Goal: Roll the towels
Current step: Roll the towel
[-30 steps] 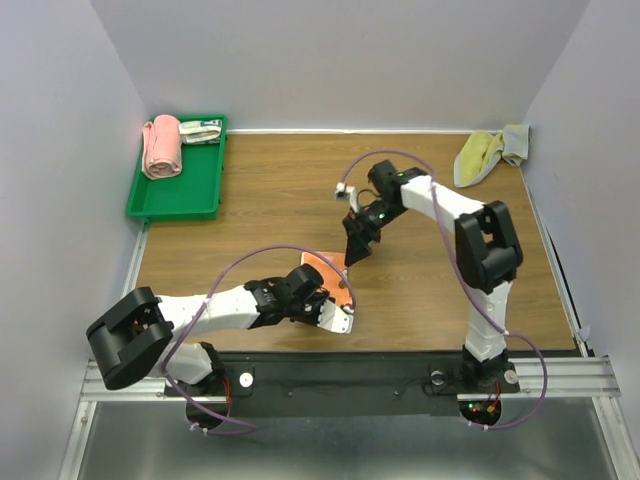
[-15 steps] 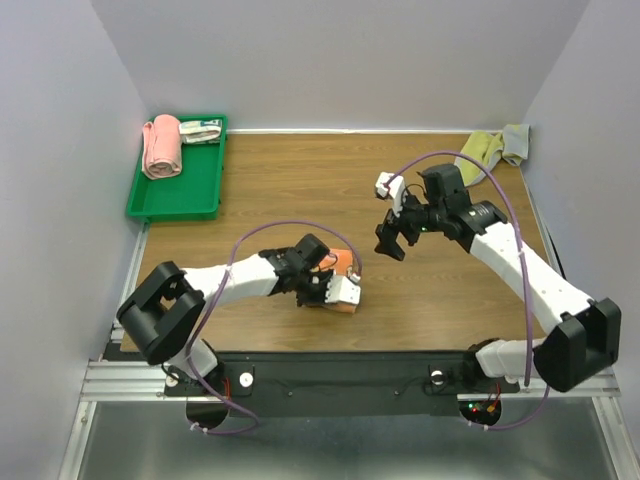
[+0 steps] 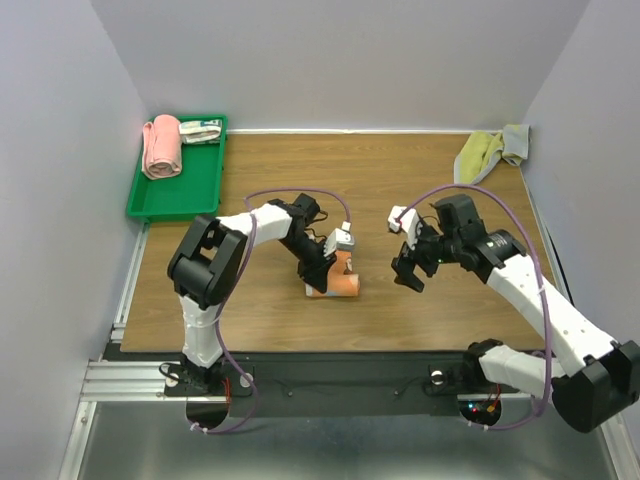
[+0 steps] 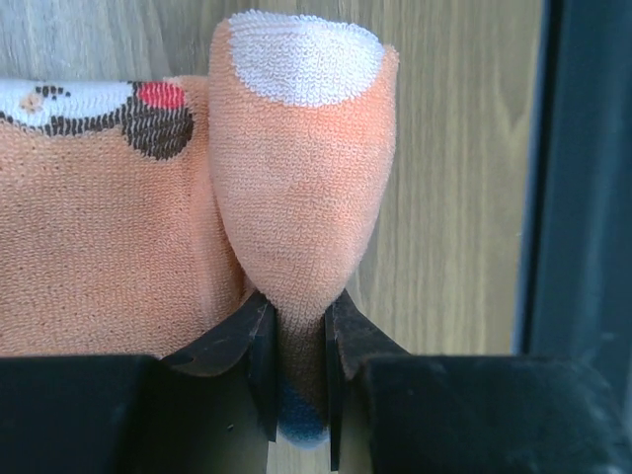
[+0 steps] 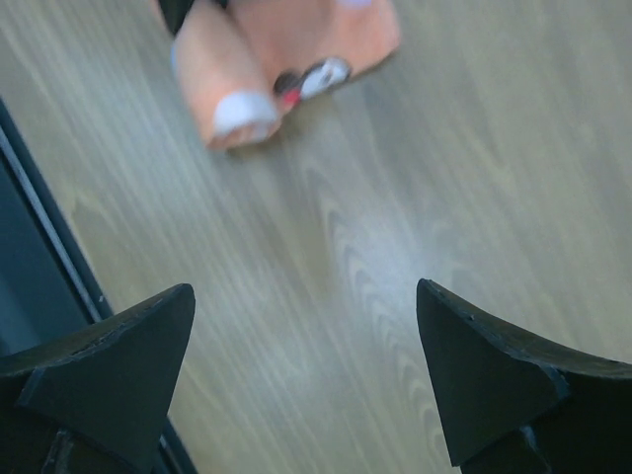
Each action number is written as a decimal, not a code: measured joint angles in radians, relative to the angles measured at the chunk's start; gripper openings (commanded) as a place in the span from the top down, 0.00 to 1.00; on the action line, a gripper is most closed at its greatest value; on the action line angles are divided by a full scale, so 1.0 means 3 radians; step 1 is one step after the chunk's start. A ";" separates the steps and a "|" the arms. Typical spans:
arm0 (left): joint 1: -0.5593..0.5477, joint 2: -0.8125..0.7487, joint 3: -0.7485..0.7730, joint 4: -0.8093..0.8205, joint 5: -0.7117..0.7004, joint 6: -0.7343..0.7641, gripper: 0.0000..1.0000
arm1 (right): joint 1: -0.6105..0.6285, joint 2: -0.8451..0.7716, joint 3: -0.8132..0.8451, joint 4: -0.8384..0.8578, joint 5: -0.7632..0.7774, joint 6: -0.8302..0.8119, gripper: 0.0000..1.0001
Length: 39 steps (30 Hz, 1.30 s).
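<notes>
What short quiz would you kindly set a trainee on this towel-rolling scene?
1. True or false: the left gripper is shut on a fold of the orange towel.
2. Where does the yellow-green towel lie? A: in the left gripper; B: at the table's far right corner; C: beside the orange towel.
3. Fill in: the right gripper's jaws stand ____, holding nothing.
Key: 1 true; 2 B; 3 open.
</notes>
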 measured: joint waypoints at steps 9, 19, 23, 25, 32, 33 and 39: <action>0.0303 0.0593 0.0495 -0.0635 0.0622 0.0006 1.00 | 0.0664 0.0552 -0.0041 0.0058 0.0443 -0.0043 0.07; 0.0441 0.0907 0.0716 -0.1057 0.0884 0.0017 0.97 | 0.1489 0.1027 -0.0200 0.1083 0.1123 -0.0111 0.08; 0.0486 0.0999 0.0790 -0.1232 0.0910 0.0041 0.96 | 0.1661 0.1333 -0.0198 0.1396 0.1213 -0.0263 0.09; 0.0500 0.1045 0.0825 -0.1305 0.0923 0.0052 0.95 | 0.1695 0.1436 -0.0201 0.1530 0.1218 -0.0334 0.17; 0.0530 0.1086 0.0838 -0.1439 0.0916 0.0092 0.77 | 0.1714 0.1784 -0.0336 0.1935 0.1208 -0.0488 0.75; 0.0532 0.1086 0.0838 -0.1452 0.0903 0.0092 0.71 | 0.1712 0.1804 -0.0347 0.1976 0.1186 -0.0493 0.86; 0.0585 0.1040 0.0832 -0.1494 0.0791 0.0078 0.62 | 0.1677 0.1807 -0.0346 0.2028 0.1003 -0.0352 0.99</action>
